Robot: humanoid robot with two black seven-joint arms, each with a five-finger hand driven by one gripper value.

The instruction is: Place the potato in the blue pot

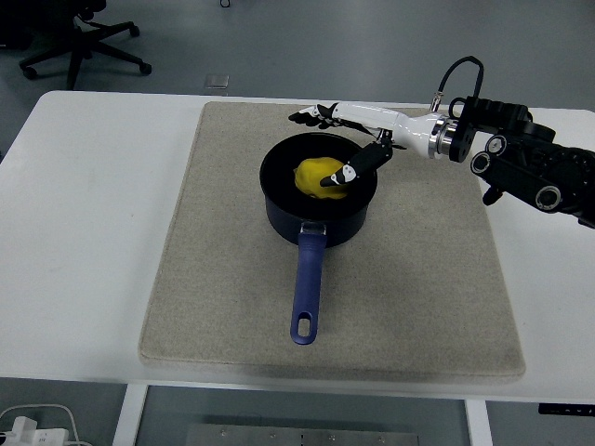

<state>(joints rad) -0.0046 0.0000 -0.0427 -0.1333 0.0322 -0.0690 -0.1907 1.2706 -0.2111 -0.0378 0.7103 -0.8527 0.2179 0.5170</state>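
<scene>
The yellow potato [316,175] lies inside the blue pot [284,216], which stands on the beige mat with its long blue handle [307,290] pointing toward the near edge. My right hand [327,144] hovers over the pot's far right rim, fingers spread and holding nothing. Its thumb tip [337,177] hangs just over the potato, and the other fingertips [307,116] reach past the far rim. The right arm comes in from the right edge. The left arm is out of view.
The beige mat [214,269] covers the middle of the white table [84,242]. An office chair base [84,46] stands on the floor beyond the table's far left corner.
</scene>
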